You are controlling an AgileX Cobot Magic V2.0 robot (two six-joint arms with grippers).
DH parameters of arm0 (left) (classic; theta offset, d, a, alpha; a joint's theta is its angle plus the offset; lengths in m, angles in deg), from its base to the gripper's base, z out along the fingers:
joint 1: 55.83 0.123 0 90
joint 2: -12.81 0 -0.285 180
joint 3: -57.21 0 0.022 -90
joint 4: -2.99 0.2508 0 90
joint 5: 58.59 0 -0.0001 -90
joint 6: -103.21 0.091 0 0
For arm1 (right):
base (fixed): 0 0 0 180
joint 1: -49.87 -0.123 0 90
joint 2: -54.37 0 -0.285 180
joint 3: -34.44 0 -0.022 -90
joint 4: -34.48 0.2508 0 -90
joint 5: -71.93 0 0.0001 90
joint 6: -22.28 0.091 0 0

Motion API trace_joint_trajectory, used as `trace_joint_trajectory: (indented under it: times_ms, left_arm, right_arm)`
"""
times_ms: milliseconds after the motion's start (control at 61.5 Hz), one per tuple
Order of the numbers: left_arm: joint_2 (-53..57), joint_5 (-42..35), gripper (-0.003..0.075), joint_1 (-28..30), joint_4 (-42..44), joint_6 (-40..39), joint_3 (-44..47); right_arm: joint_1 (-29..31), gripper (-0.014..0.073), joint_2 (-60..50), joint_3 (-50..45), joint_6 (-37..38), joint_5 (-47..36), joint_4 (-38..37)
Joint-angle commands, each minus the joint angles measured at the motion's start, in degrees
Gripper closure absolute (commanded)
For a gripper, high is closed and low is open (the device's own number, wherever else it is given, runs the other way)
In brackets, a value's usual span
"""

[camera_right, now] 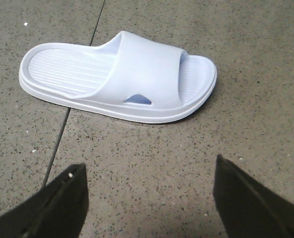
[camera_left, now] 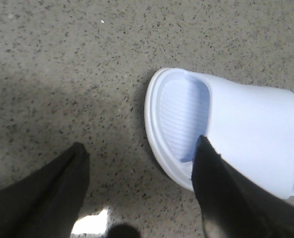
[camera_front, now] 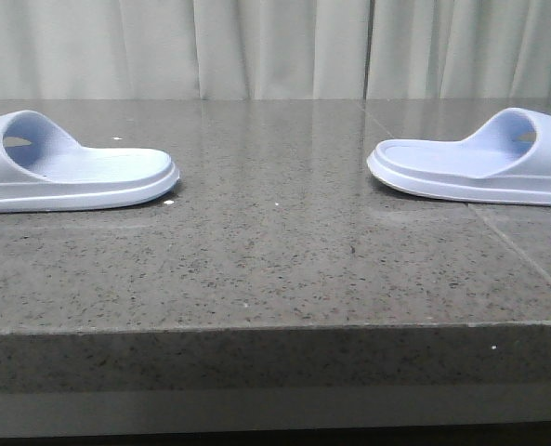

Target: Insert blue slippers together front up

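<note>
Two pale blue slippers lie sole-down on the speckled grey stone table, far apart. One slipper (camera_front: pixel 66 172) is at the left edge of the front view, the other (camera_front: pixel 479 167) at the right, their heel ends facing each other. No arm shows in the front view. In the left wrist view my left gripper (camera_left: pixel 142 151) hangs open just above the table, one finger (camera_left: pixel 226 193) overlapping the toe rim of the left slipper (camera_left: pixel 246 129). My right gripper (camera_right: pixel 147 168) is open over bare stone, short of the right slipper (camera_right: pixel 122 74).
The table's front edge (camera_front: pixel 275 325) runs across the front view, with a pale curtain (camera_front: pixel 275 46) behind. A seam between stone slabs (camera_right: pixel 62 129) passes under the right slipper's heel. Bare stone (camera_front: pixel 275 204) lies between the slippers.
</note>
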Motion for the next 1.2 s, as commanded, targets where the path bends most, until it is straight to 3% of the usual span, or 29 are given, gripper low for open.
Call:
trace_joint_trajectory:
  times_ms: [0, 374, 765, 878, 1187]
  left_arm:
    - [-2.4, -0.9, 0.0293, 0.1, -5.9, 2.4, -2.9]
    - [-12.3, 0.8, 0.0293, -0.8, -12.9, 8.3, -3.8]
    - [-15.1, 0.6, 0.0310, -5.8, -13.2, 9.6, -3.8]
    - [-15.1, 0.6, 0.0380, -7.0, -13.1, 9.6, -3.8]
    - [-15.1, 0.7, 0.0683, -7.0, -13.3, 9.8, -3.8]
  right_arm:
    - [0.2, 0.0046, 0.4, 2.0, -0.1, -3.4, -0.1]
    - [0.2, 0.0046, 0.4, 2.0, -0.1, -2.8, -0.1]
    - [0.2, 0.0053, 0.4, 2.0, -0.1, -2.8, -0.1]
    - [0.2, 0.0053, 0.4, 2.0, -0.1, -2.8, -0.1]
    - [0.2, 0.0053, 0.4, 2.0, -0.1, -2.7, -0.1]
